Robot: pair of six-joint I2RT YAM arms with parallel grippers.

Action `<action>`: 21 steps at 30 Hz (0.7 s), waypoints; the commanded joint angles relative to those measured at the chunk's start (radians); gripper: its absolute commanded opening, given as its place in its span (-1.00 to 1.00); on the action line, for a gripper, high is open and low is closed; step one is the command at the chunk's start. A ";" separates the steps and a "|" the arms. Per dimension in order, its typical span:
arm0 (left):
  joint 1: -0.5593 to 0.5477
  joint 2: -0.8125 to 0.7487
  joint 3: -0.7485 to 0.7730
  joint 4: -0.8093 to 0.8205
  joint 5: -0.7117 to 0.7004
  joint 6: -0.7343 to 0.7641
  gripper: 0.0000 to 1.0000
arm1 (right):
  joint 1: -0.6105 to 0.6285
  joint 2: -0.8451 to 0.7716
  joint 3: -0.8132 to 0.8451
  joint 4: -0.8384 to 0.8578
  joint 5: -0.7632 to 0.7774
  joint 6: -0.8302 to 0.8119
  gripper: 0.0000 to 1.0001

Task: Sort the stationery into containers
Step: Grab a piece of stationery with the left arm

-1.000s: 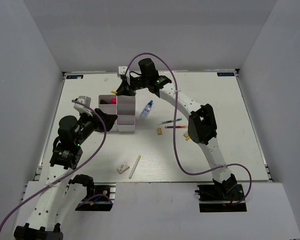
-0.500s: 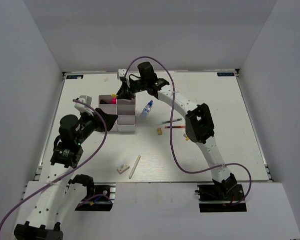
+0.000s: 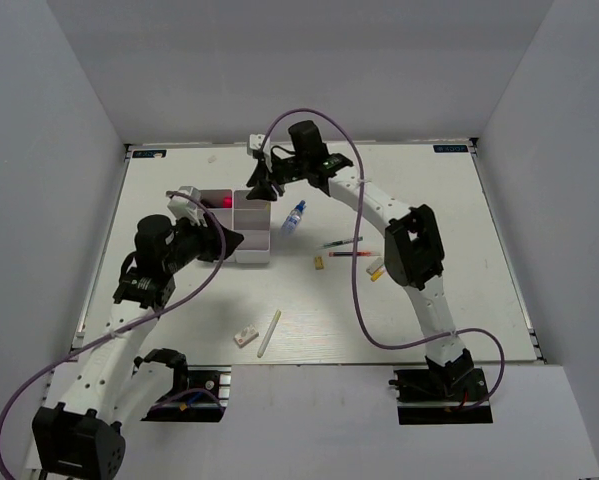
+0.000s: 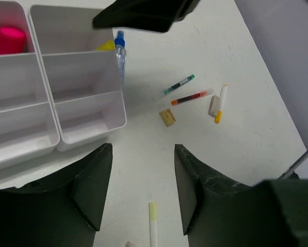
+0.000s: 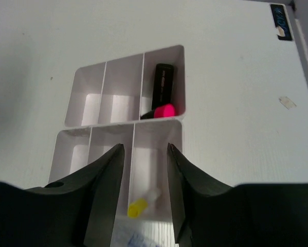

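Observation:
The containers (image 3: pixel 251 248) are two white three-cell trays side by side at the table's left middle. My right gripper (image 3: pixel 260 188) hovers open over their far end. In the right wrist view it (image 5: pixel 145 150) is above an end cell holding a white marker with a yellow cap (image 5: pixel 143 204). A black marker with a pink end (image 5: pixel 163 98) lies in the neighbouring tray (image 5: pixel 182 77). My left gripper (image 3: pixel 227 240) is open and empty over the trays' near left part. A white stick (image 3: pixel 269 332) lies near the front.
Right of the trays lie a blue-capped clear item (image 3: pixel 293 217), a green pen (image 3: pixel 341 243), a red pen (image 3: pixel 349 254), a tiny yellow piece (image 3: pixel 319 263) and an orange-ended marker (image 3: pixel 377 270). A small white block (image 3: pixel 245 335) lies near the front edge.
My left arm has lowered its gripper slightly over the trays. My right gripper has shifted slightly to the right over the trays' far end.

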State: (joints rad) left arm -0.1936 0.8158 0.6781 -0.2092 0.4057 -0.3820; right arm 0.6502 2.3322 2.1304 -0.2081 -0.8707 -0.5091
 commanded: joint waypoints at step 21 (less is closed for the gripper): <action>-0.409 0.494 0.133 -0.355 -0.177 0.069 0.09 | -0.230 -0.977 -1.018 0.022 0.596 0.274 0.45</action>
State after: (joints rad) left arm -0.5694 1.3045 0.7856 -0.4541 0.3470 -0.3050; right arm 0.4179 1.4631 1.1339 -0.2333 -0.2459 -0.2764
